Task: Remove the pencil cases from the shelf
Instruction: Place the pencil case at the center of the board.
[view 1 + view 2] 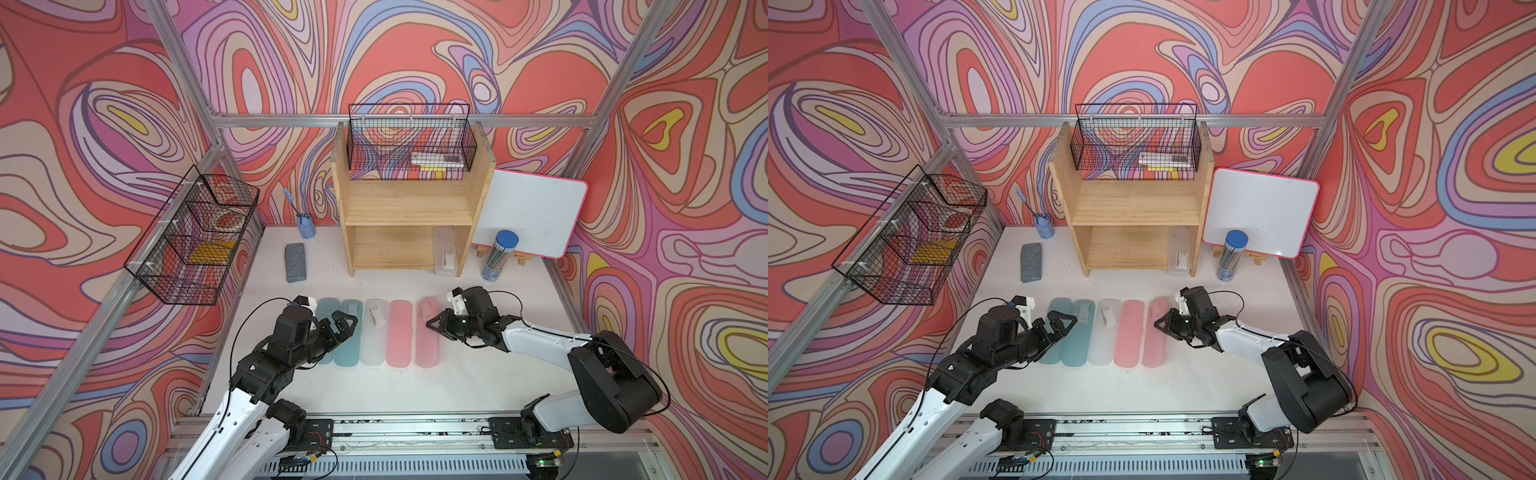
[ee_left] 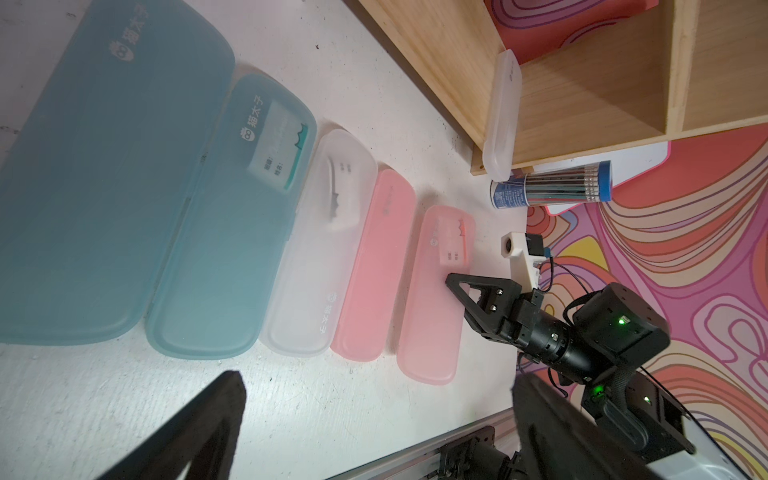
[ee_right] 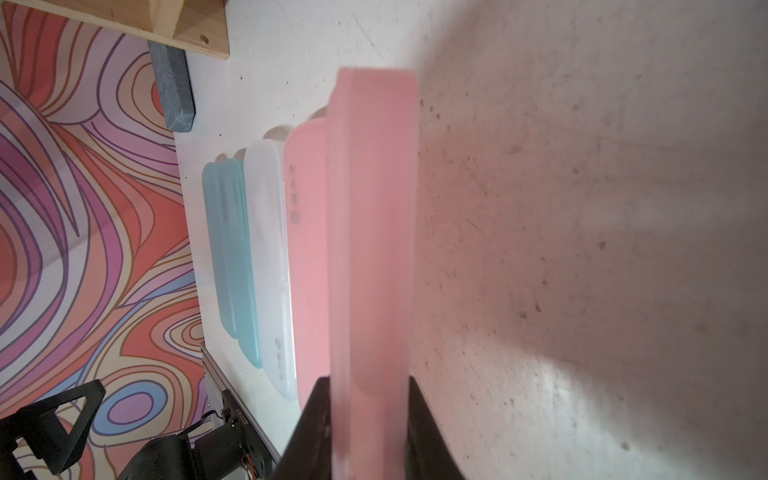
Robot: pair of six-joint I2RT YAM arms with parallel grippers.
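On the wooden shelf (image 1: 399,208), a frosted clear pencil case (image 1: 444,251) stands on edge on the lower tier against the right side panel. Several cases lie in a row on the white table in front: two teal (image 1: 348,353), one clear (image 1: 372,336), two pink (image 1: 400,332). My right gripper (image 1: 432,325) is shut on the rightmost pink case (image 3: 374,228), its jaws pressed against both sides of it (image 3: 368,386). My left gripper (image 1: 345,332) hovers open over the teal cases; in the left wrist view its jaws (image 2: 378,415) have only bare table between them.
A grey eraser block (image 1: 295,262) and a blue pen cup (image 1: 306,226) sit left of the shelf. A clear cylinder of pencils (image 1: 498,255) and a whiteboard (image 1: 536,212) stand to its right. Black wire baskets hang on the left wall (image 1: 195,237) and above the shelf (image 1: 409,141).
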